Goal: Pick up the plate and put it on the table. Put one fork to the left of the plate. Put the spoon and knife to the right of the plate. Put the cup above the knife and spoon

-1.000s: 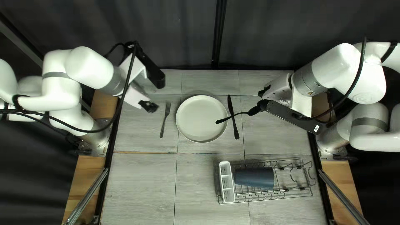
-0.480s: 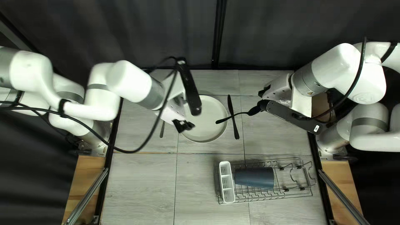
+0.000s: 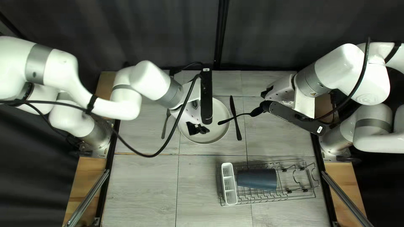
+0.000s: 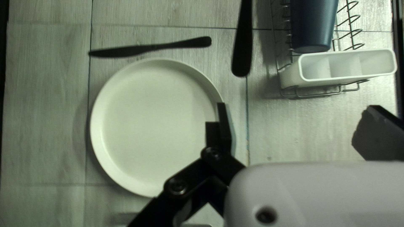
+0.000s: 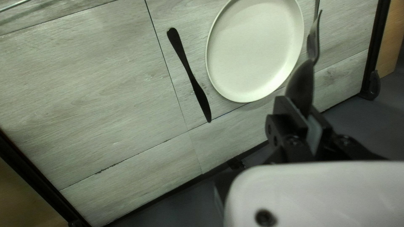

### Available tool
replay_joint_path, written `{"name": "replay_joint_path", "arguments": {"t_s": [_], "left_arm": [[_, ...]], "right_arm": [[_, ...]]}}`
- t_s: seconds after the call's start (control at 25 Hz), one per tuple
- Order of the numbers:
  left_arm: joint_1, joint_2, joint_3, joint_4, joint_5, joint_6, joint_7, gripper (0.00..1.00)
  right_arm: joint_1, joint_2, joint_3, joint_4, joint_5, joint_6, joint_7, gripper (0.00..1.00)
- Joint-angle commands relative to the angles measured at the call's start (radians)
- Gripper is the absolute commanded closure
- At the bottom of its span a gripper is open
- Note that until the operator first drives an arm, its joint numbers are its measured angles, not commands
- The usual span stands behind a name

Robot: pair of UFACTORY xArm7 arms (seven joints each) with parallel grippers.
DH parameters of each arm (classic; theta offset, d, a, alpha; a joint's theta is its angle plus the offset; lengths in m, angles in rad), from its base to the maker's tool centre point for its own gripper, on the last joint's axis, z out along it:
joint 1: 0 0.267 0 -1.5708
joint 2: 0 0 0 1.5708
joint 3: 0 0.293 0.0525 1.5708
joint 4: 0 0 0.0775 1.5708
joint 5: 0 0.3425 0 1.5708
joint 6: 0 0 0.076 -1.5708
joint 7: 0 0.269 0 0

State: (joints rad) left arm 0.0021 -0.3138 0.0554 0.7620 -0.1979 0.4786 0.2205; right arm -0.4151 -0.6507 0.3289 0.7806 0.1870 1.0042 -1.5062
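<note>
The right gripper [image 3: 262, 107] pinches the black metal spoon [image 3: 231, 119], its bowl toward the right edge of the grey table [image 3: 143, 185]. The left gripper [image 3: 203, 129], fingers wide open, is above the round cream plate [image 3: 219, 115]; the dark-blue tapered cup [image 3: 256, 179] lies in the metal wire rack [image 3: 296, 194].

Fork [image 3: 163, 131] left of plate [image 4: 147, 117], knife [image 3: 238, 132] right; cup [image 3: 256, 179] in rack [image 3: 289, 191].
</note>
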Motion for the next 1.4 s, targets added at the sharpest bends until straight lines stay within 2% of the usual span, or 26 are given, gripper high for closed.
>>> {"name": "replay_joint_path", "arguments": {"t_s": [0.04, 0.2, 0.48, 0.88, 1.2, 1.24, 1.28, 1.32, 1.36, 1.4], "left_arm": [[-0.056, 0.053, 0.085, 0.037, -0.131, -0.003, 0.173, 0.0], [-0.088, 0.144, 0.123, 0.106, -0.262, 0.012, 0.305, 0.0], [-0.1, 0.245, 0.143, 0.191, -0.402, 0.067, 0.44, 0.0], [-0.094, 0.326, 0.151, 0.251, -0.51, 0.111, 0.551, 0.0], [-0.086, 0.319, 0.159, 0.257, -0.538, 0.142, 0.593, 0.0], [-0.086, 0.319, 0.159, 0.257, -0.538, 0.142, 0.593, 0.07], [-0.086, 0.319, 0.159, 0.257, -0.538, 0.142, 0.593, 0.41], [-0.086, 0.319, 0.159, 0.257, -0.538, 0.142, 0.593, 0.41], [-0.086, 0.319, 0.159, 0.257, -0.538, 0.142, 0.593, 1.0], [-0.086, 0.319, 0.159, 0.257, -0.538, 0.142, 0.593, 1.0]], "right_arm": [[0.0, 0.0, 0.0, 0.0, 0.0, 0.0, 0.0, 1.0], [0.0, 0.0, 0.0, 0.0, 0.0, 0.0, 0.0, 1.0], [0.0, 0.0, 0.0, 0.0, 0.0, 0.0, 0.0, 1.0], [0.0, 0.0, 0.0, 0.0, 0.0, 0.0, 0.0, 1.0], [0.0, 0.0, 0.0, 0.0, 0.0, 0.0, 0.0, 1.0], [0.0, 0.0, 0.0, 0.0, 0.0, 0.0, 0.0, 1.0], [0.0, 0.0, 0.0, 0.0, 0.0, 0.0, 0.0, 1.0], [0.0, 0.0, 0.0, 0.0, 0.0, 0.0, 0.0, 1.0], [0.0, 0.0, 0.0, 0.0, 0.0, 0.0, 0.0, 1.0], [0.0, 0.0, 0.0, 0.0, 0.0, 0.0, 0.0, 1.0]]}}
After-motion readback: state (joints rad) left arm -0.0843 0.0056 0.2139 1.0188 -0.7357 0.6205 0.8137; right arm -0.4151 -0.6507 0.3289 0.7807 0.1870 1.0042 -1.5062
